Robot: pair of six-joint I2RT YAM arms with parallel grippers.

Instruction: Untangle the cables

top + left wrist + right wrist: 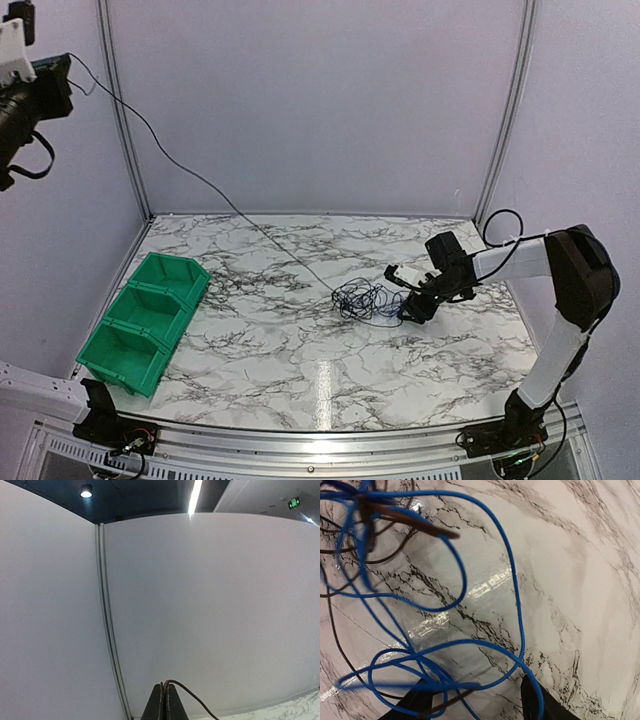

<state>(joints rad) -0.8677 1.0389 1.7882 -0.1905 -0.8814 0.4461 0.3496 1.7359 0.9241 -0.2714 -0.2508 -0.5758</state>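
the left gripper (165,705) is pinching its fingers together on the brown cable (171,681), which is leaving them toward four o'clock in the left wrist view. in the top view that arm is hanging high at ten o'clock of the tangle (362,298), and the cable is running taut down to it. the right gripper (477,702) is sitting low at three o'clock of the tangle with its fingers apart. loops of the blue cable (410,685) are lying between and around them, and nothing is being gripped there. the tangle is resting on the table (280,370), right of centre.

the risk, as i am judging it: with nothing pinning the blue loops, more pull from the left would be dragging the whole knot along or cinching it tighter. closing the right fingers here is also risking a catch of brown and blue strands together, since both are crossing near the fingertips.
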